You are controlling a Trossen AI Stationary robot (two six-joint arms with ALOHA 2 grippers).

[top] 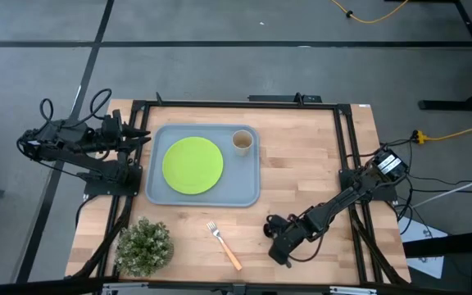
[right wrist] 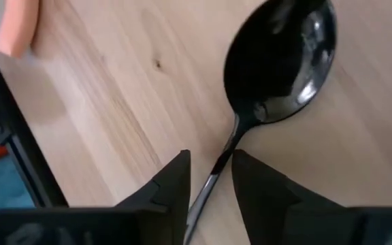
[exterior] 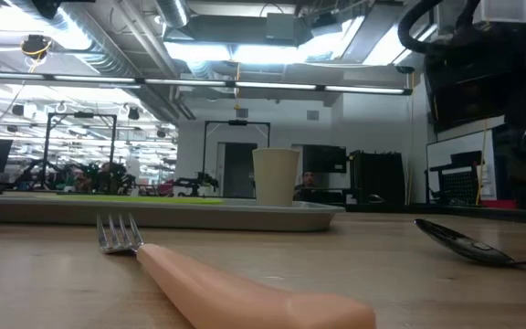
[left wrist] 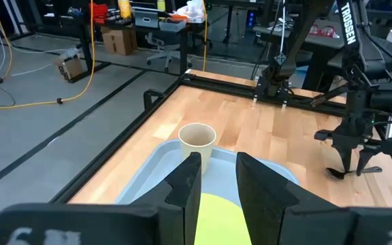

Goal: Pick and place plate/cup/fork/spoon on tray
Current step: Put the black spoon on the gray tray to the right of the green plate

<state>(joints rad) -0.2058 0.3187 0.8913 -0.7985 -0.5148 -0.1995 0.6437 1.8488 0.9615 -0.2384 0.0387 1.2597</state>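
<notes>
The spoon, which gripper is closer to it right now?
Right. The right gripper straddles the spoon handle on the table; the left gripper hangs beside the tray, far off.

Evenly lit by bright ceiling strip lights (exterior: 245, 50), glaring white in the low view. Soft, short shadows on the pale wooden table (top: 301, 176). Blurred up close: orange-handled fork (exterior: 236, 288). Sharp highlights on the glossy dark spoon (right wrist: 281, 61).

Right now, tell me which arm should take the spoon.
The right. Its gripper is open, fingers straddling the spoon handle on the bare wood. The left gripper waits beside the tray, far from it.
</notes>
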